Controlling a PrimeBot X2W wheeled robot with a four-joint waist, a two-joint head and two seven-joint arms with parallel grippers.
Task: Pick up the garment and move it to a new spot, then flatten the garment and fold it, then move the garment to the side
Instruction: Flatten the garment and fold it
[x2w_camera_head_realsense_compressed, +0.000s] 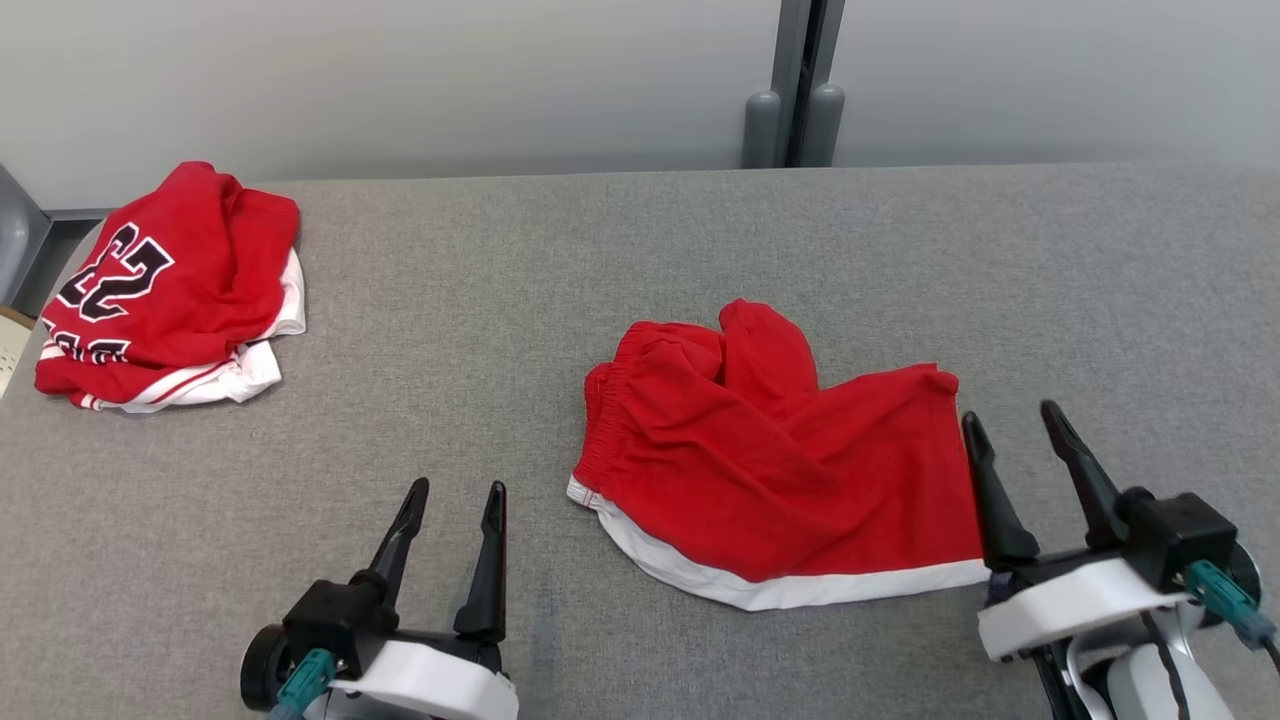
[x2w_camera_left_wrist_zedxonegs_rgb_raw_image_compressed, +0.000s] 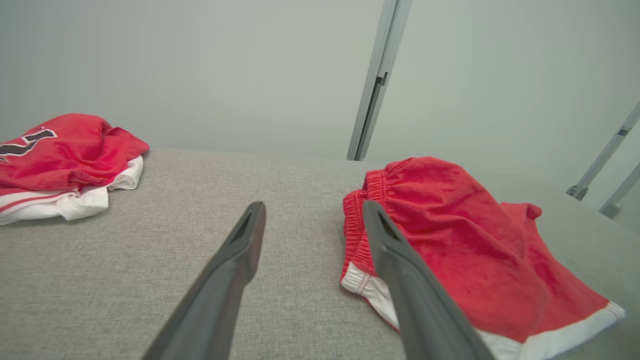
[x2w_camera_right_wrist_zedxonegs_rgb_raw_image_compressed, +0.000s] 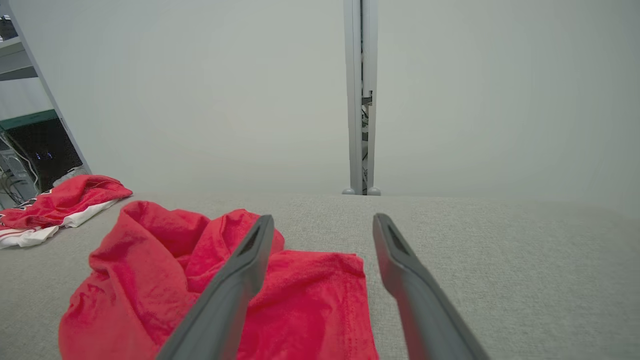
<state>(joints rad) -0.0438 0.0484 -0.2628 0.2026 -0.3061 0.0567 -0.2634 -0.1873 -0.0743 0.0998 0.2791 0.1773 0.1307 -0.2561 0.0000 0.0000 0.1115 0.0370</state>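
Note:
The garment (x2w_camera_head_realsense_compressed: 770, 460) is a pair of red shorts with a white hem, lying rumpled near the middle of the grey table (x2w_camera_head_realsense_compressed: 640, 250). Its elastic waistband faces left and one leg is bunched up at the back. My right gripper (x2w_camera_head_realsense_compressed: 1010, 420) stands open at the garment's right edge, its left finger just over the cloth. In the right wrist view the right gripper (x2w_camera_right_wrist_zedxonegs_rgb_raw_image_compressed: 322, 220) has nothing between its fingers, with the garment (x2w_camera_right_wrist_zedxonegs_rgb_raw_image_compressed: 210, 285) below and left. My left gripper (x2w_camera_head_realsense_compressed: 455, 490) is open, left of the garment; the left gripper (x2w_camera_left_wrist_zedxonegs_rgb_raw_image_compressed: 312, 207) has the waistband (x2w_camera_left_wrist_zedxonegs_rgb_raw_image_compressed: 357, 215) beside its right finger.
A folded red jersey (x2w_camera_head_realsense_compressed: 170, 285) with black numbers and white trim lies at the table's far left corner, also the jersey (x2w_camera_left_wrist_zedxonegs_rgb_raw_image_compressed: 60, 160) in the left wrist view. A grey wall and a metal post (x2w_camera_head_realsense_compressed: 795, 85) stand behind the table. Shelving (x2w_camera_right_wrist_zedxonegs_rgb_raw_image_compressed: 25, 140) shows at far left.

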